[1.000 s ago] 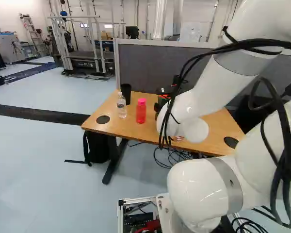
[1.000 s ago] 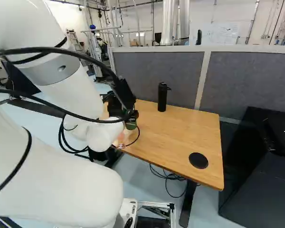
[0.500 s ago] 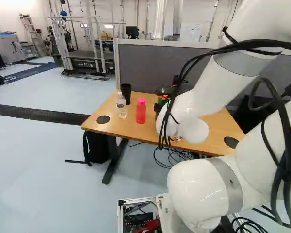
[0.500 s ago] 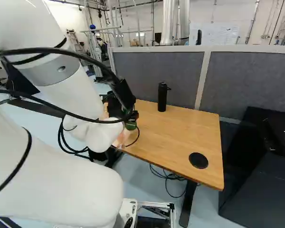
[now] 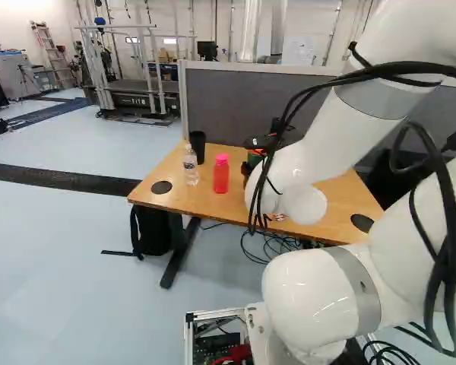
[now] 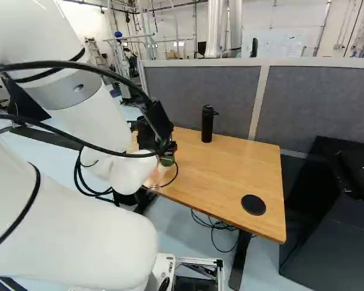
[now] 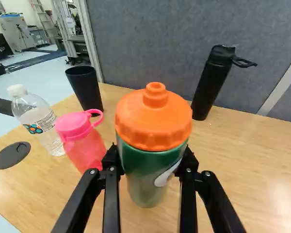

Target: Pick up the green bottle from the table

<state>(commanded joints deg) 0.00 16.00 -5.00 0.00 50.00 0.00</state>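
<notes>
The pincer (image 6: 167, 151) pinches the orange-capped green bottle (image 7: 153, 167) from both sides at the table (image 7: 247, 170); whether its base touches, I can't tell. Beyond stand a pink bottle (image 7: 83, 145), a black cup (image 7: 85, 89) and a black flask (image 7: 212, 82).

green bottle (image 7: 146, 167) | orange cap (image 7: 153, 121) on (ribbed rim) | upright | gripped at wooden table (image 7: 252, 170)

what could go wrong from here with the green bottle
The jaws are closed on the green bottle below its orange lid; it might slip if the grip is weak. The pink bottle stands close beside the jaws, so a sideways move could knock it, perhaps into the clear bottle next to it.
</notes>
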